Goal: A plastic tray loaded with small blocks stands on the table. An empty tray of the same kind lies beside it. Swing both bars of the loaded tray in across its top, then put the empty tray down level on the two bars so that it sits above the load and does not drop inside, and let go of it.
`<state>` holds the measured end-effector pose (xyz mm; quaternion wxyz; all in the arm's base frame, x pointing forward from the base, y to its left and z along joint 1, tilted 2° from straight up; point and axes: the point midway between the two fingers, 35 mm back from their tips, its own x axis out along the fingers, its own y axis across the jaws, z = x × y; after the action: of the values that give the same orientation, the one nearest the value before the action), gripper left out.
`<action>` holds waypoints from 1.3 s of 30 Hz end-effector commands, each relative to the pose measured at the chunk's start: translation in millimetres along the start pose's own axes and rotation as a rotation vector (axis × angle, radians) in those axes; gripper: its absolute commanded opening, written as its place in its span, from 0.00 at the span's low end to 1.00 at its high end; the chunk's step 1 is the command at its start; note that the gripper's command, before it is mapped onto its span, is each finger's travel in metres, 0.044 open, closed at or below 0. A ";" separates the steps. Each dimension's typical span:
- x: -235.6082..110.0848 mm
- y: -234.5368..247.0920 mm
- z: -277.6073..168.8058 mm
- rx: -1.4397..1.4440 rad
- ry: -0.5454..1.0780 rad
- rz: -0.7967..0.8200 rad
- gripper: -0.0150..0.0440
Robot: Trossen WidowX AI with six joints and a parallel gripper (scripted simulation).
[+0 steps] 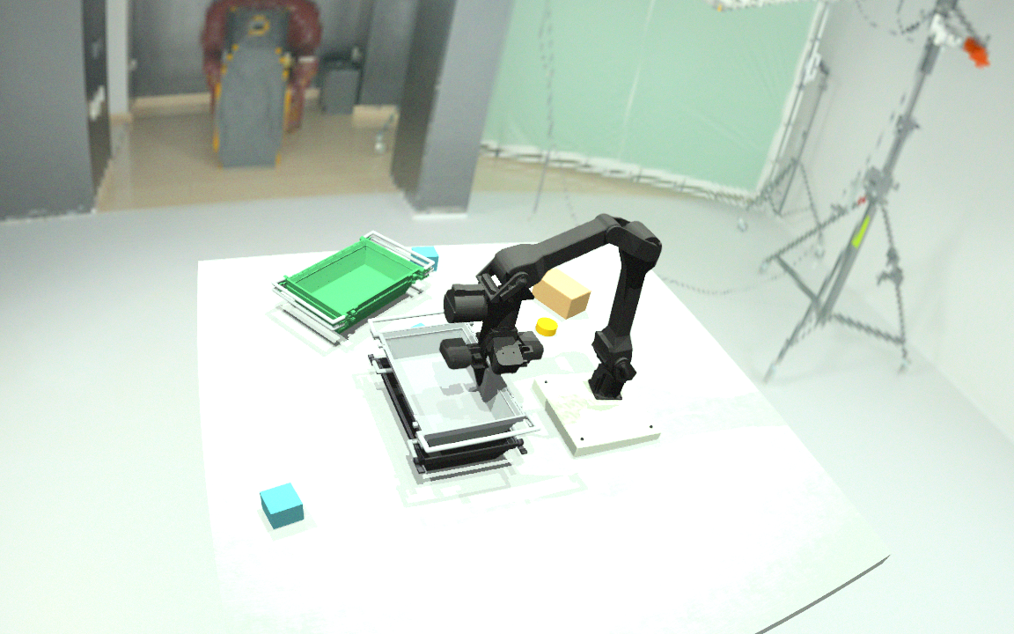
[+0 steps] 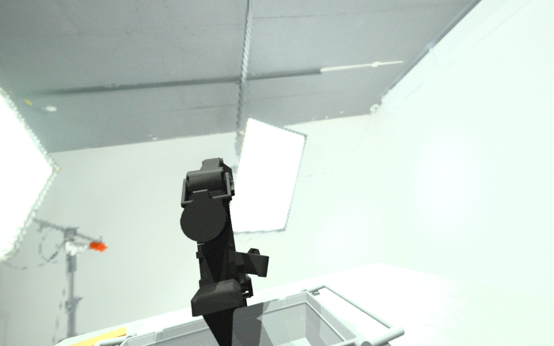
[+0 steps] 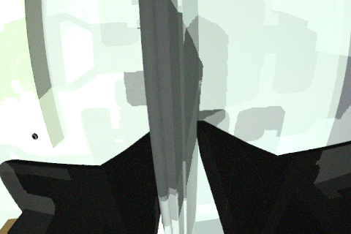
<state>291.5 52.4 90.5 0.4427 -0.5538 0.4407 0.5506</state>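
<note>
The empty grey tray [image 1: 416,370] [image 2: 287,318] [image 3: 166,80] is over the black tray [image 1: 471,455]. It looks roughly level in the top view; contact with what is below cannot be told. My gripper [image 1: 487,394] [image 3: 182,128] is shut on the grey tray's long side wall, on the side towards the robot base. The grey tray's own wire bars stick out past its ends. The black tray shows only along its near end and left side. Its load is hidden, and the position of its bars cannot be told clearly.
A green tray [image 1: 349,283] with pale wire bars stands at the back left. A cyan block [image 1: 424,256] is behind it and another cyan block [image 1: 282,505] is at the front left. A tan block [image 1: 562,293] and a yellow disc [image 1: 546,326] lie behind the arm's white base [image 1: 613,430].
</note>
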 end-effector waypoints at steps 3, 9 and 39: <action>5.6 4.5 0.0 -0.004 0.000 0.017 0.25; 5.6 4.5 0.0 -0.004 0.000 0.017 0.25; 5.6 4.5 0.0 -0.004 0.000 0.017 0.73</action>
<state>289.2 51.9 86.9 0.4406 -0.5522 0.4425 0.5524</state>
